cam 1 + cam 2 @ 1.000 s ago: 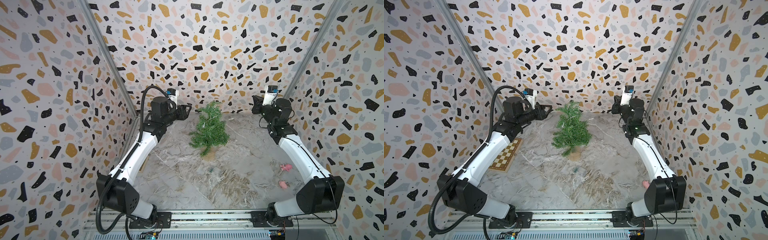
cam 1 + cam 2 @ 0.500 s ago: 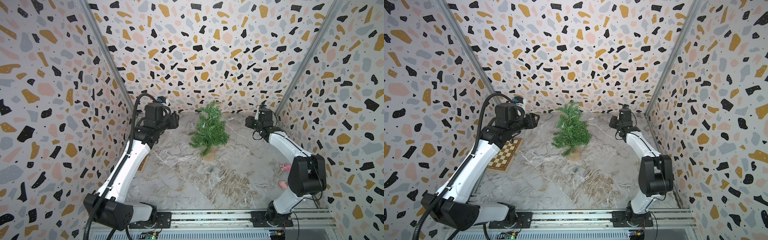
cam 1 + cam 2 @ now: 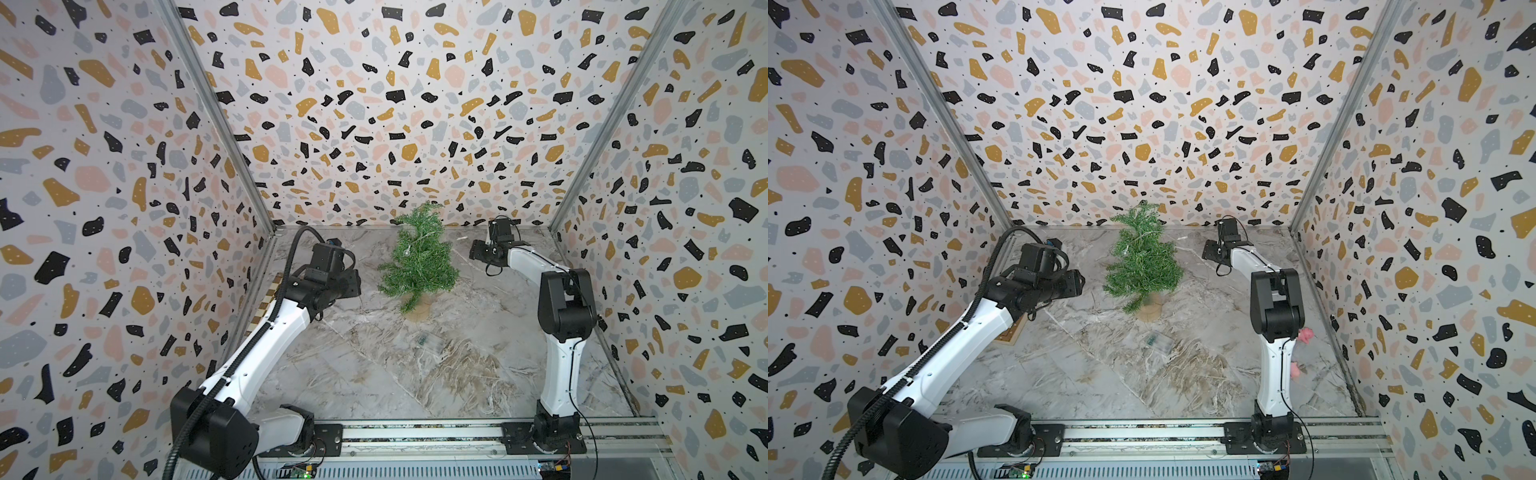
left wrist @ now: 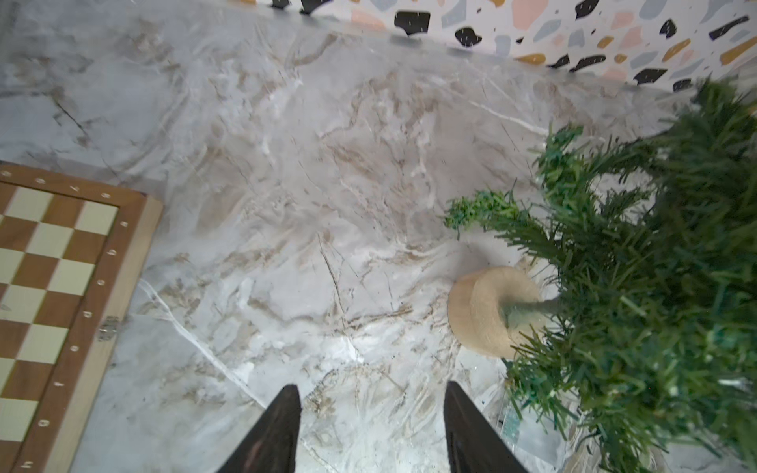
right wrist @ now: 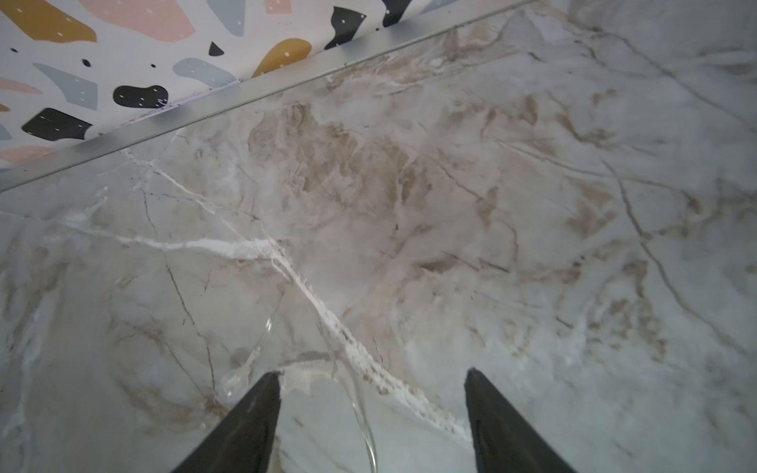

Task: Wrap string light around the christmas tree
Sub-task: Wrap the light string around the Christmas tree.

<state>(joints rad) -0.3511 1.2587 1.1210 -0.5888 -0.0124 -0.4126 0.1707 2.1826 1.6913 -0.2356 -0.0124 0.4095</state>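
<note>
string light (image 3: 409, 250) on xmas tree (image 3: 426, 270), grippers (image 4: 370, 387) (image 5: 372, 372) spread

Only the tips of the left fingers (image 4: 274, 434) show in the left wrist view; the edge cuts the rest. The tree (image 4: 655, 286), out past one finger, is blurred and runs off frame. The chessboard (image 4: 61, 286) on the other side is cut too. Between the right fingers (image 5: 245, 430) the string light (image 5: 360, 409) leaves the frame, its end unseen. In both top views both pairs of fingers are too small and dark to read, and most of the string light is lost among the tree's needles.
</note>
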